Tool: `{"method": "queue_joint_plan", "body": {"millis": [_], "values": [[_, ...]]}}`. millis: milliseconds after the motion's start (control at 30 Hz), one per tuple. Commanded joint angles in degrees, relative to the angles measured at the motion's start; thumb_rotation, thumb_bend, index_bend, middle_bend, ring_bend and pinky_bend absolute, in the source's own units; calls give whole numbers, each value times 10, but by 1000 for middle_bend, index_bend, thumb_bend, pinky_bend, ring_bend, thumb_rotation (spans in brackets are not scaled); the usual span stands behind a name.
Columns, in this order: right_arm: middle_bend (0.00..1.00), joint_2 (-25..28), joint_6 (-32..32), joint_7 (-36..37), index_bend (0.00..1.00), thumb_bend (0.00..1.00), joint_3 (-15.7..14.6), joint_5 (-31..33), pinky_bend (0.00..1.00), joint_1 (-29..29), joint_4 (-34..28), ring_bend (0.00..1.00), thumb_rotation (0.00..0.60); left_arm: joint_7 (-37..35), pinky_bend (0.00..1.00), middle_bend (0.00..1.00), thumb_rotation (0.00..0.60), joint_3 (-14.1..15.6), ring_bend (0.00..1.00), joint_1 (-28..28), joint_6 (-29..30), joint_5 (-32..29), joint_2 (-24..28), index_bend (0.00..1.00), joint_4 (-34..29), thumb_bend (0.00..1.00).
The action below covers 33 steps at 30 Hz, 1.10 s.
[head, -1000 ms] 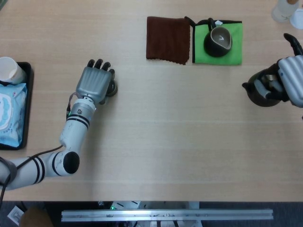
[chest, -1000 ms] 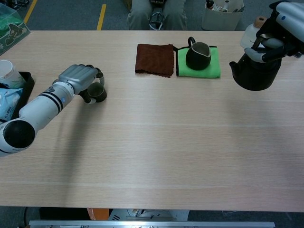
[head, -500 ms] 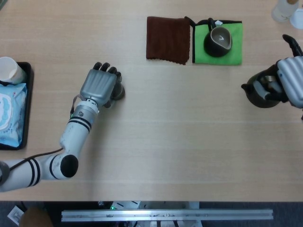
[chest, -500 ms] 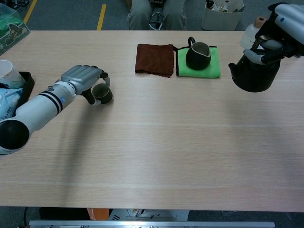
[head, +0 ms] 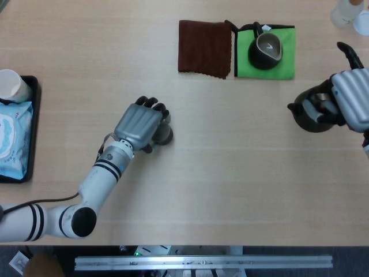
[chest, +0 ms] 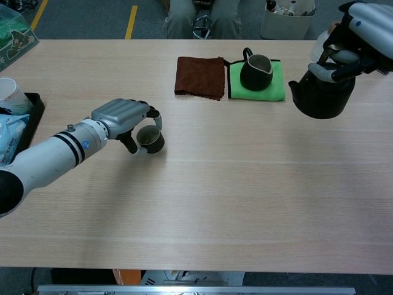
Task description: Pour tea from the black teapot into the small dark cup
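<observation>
Left arm reaching from lower left of the frame, left hand at centre left, fingers curled round the small dark cup, right hand at upper right (arm mostly out of frame), gripping the black teapot by its handle

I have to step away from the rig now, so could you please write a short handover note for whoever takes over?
Left hand holds the cup on the table, left of centre.
Right hand holds the teapot by its handle, lifted at the far right, spout toward the cup.
Done: both things grasped.
Left: bring teapot and cup together, pour, set both down. No tea poured yet, as far as can be seen.
</observation>
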Motion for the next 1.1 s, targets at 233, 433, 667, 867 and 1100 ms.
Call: {"method": "queue_joint_plan", "body": {"millis": [233, 433, 667, 867, 1100], "values": [[963, 7, 2, 3, 1000, 327, 1, -2, 0, -1, -11, 938, 529, 15, 128, 222, 600, 2, 133, -15, 16, 2, -32, 502, -19, 295], [963, 15, 6, 7, 1000, 328, 3, -4, 0, -3, -16, 938, 528, 25, 128, 221, 600, -3, 133, -29, 17, -12, -66, 505, 0, 297], [963, 21, 8, 12, 1000, 327, 3, -6, 0, -7, -18, 938, 528, 37, 128, 218, 600, -19, 133, -46, 20, -38, -100, 504, 29, 297], [963, 24, 8, 17, 1000, 328, 3, -8, 0, -8, -17, 938, 528, 48, 128, 217, 600, -22, 132, -56, 22, -56, -116, 503, 52, 296], [963, 26, 8, 24, 1000, 327, 2, -10, 0, -10, -13, 938, 529, 61, 128, 216, 600, -24, 132, -63, 27, -73, -134, 502, 87, 297]]}}
